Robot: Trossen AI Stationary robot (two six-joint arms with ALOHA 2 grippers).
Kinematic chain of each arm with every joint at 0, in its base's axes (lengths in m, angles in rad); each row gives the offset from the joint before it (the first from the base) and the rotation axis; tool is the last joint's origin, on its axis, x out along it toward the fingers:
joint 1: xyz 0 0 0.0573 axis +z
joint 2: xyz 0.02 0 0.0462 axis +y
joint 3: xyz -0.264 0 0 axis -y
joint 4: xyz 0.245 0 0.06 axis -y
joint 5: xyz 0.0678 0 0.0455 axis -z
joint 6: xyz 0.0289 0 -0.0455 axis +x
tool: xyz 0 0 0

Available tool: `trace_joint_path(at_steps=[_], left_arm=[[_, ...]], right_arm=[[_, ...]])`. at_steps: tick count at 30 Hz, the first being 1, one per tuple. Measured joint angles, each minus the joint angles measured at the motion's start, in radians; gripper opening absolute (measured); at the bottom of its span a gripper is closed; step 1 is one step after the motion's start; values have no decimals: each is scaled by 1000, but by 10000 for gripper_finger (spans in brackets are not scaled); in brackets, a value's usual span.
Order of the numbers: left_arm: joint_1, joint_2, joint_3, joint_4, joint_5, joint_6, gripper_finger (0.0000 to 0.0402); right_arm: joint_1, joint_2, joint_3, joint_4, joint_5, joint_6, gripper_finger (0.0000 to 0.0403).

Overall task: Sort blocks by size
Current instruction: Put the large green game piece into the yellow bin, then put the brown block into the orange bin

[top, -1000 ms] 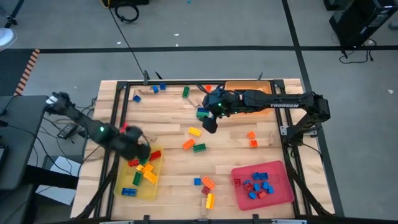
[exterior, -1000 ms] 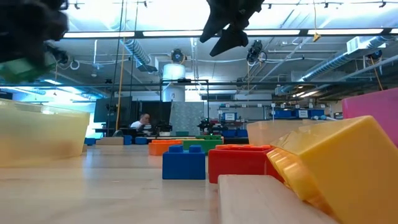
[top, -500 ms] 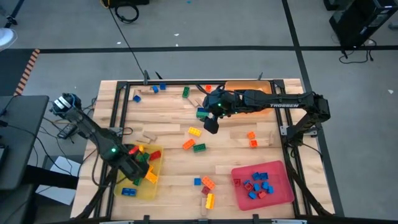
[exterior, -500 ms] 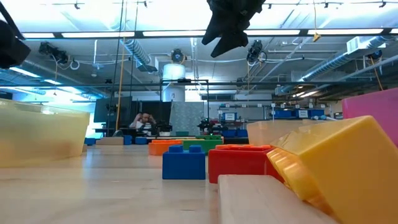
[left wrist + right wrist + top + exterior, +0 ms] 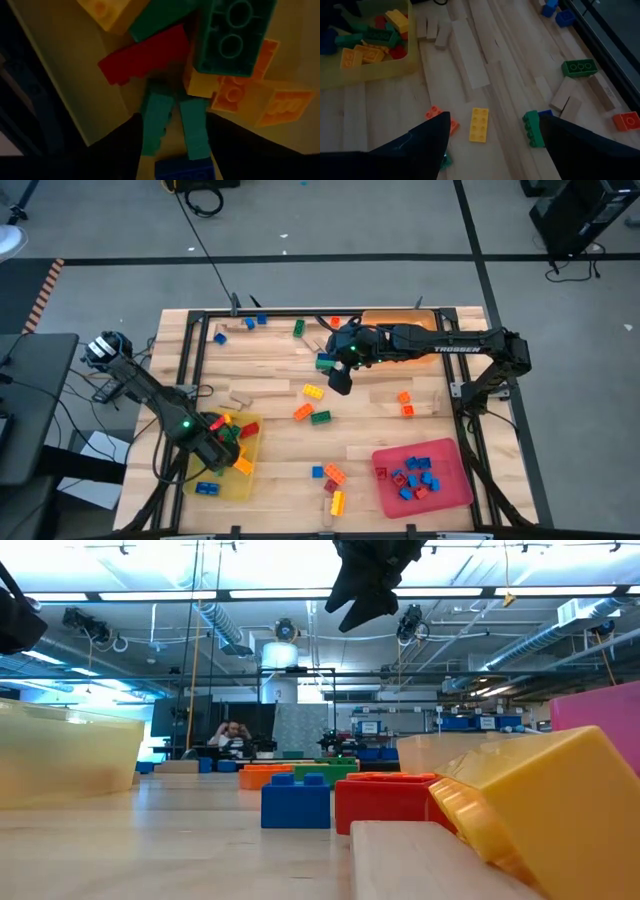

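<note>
High view: since a second ago the left gripper (image 5: 218, 444) has moved over the yellow tray (image 5: 226, 482). Left wrist view: fingers parted; I judge the green brick (image 5: 235, 35) released, lying just ahead on the pile. Right wrist view: right gripper (image 5: 492, 145) open above a yellow brick (image 5: 479, 124).

high: overhead, straight down | low: tabletop level | wrists: close, both see yellow tray (image 5: 380, 70)

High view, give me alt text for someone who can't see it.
The left end effector reaches into the yellow tray of large bricks, while the right end effector hovers open above a yellow brick mid-table. A pink tray holds small red and blue bricks.
</note>
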Motion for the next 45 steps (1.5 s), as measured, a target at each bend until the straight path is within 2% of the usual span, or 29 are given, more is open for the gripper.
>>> trace_joint_path(at_steps=[8, 14, 20, 23, 31, 35, 39, 41, 45], left_arm=[[2, -6, 0, -5, 34, 86, 238], [17, -5, 0, -57, -12, 181, 239], [21, -8, 16, -57, -12, 197, 239], [21, -24, 51, -78, -75, 239, 239], [40, -137, 129, -187, -417, 354, 239], [120, -210, 129, -204, -533, 498, 239], [261, -280, 129, -198, -566, 722, 239], [344, -313, 129, -189, -576, 861, 239], [536, -366, 129, -122, -580, 1166, 239]], right_arm=[[0, 0, 0, 4, 0, 0, 318], [0, 0, 0, 53, 0, 0, 320], [0, 0, 0, 68, 0, -3, 316], [0, 0, 0, 68, 0, -3, 316], [0, 0, 0, 69, 0, -4, 316], [0, 0, 0, 108, 0, -42, 314], [0, 0, 0, 180, 3, -45, 314], [0, 8, 0, 218, 43, -45, 313], [-21, 49, 21, 235, 78, 57, 309]])
